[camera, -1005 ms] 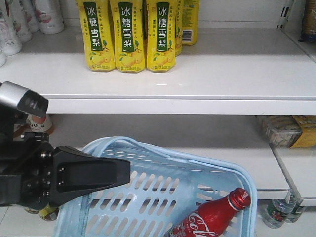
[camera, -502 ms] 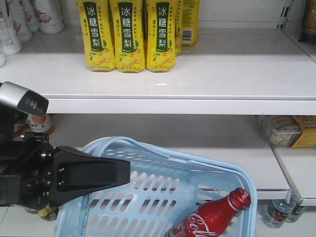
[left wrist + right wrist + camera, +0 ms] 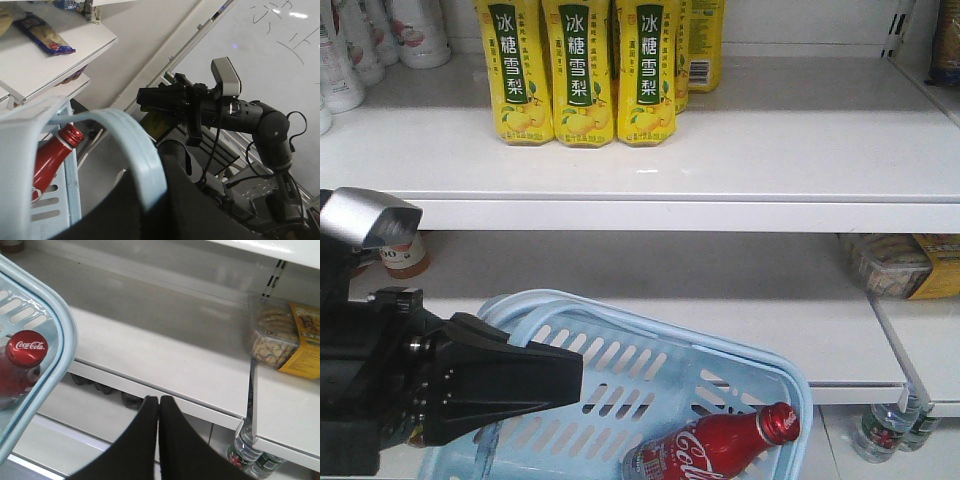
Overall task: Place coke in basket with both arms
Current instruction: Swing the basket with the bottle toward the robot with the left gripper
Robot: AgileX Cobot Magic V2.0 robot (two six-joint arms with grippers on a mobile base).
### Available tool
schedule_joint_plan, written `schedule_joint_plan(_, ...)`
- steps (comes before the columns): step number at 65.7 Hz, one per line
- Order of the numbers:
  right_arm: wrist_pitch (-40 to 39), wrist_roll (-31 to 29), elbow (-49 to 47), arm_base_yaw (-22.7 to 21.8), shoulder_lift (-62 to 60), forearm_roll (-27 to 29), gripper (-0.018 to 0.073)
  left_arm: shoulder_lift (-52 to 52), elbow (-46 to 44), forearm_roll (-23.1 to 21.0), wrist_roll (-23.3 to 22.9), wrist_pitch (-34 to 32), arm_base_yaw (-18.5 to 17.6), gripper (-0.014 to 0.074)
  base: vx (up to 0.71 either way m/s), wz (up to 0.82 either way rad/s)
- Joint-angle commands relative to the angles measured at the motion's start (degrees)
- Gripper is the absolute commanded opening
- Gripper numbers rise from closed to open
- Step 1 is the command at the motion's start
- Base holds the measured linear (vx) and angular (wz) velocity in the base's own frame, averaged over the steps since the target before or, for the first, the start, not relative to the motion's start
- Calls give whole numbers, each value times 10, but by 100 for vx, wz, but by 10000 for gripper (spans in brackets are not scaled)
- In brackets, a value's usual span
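Note:
The light blue basket (image 3: 650, 335) hangs tilted in front of the lower shelf. The red coke (image 3: 710, 450) lies inside it, cap toward the right corner. My left gripper (image 3: 570, 375) reaches from the left over the basket's near rim. The left wrist view shows its dark jaws closed around the basket's pale blue handle (image 3: 142, 155), with the coke (image 3: 50, 162) beside the basket wall (image 3: 17, 150). My right gripper (image 3: 159, 401) is shut on nothing, to the right of the basket rim (image 3: 60, 325) and the coke cap (image 3: 25, 347). The right arm (image 3: 240, 112) shows in the left wrist view.
Yellow drink cartons (image 3: 570, 70) and white bottles (image 3: 380, 30) stand on the upper shelf (image 3: 670, 213). A clear snack box (image 3: 895, 265) (image 3: 275, 335) sits on the lower shelf at right. Water bottles (image 3: 880, 430) (image 3: 245, 450) stand beneath it.
The basket has dropped lower and shifted left, carrying the coke with it. My left arm has sunk slightly along with it.

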Motion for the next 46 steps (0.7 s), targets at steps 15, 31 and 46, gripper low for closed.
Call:
schedule_joint_plan(15,-41,-2,-15,-3,7,4,-6,-7,11,-93,30,48,-4,-6,0,0)
schedule_joint_plan(31,-41,-2,-15,-3,7,4,-6,-52,74,-182,256,115,-4,-6,0,0)
schedule_joint_plan(46,-41,-2,-15,-3,7,4,-6,-109,161,-345,434,204,-4,-6,0,0)
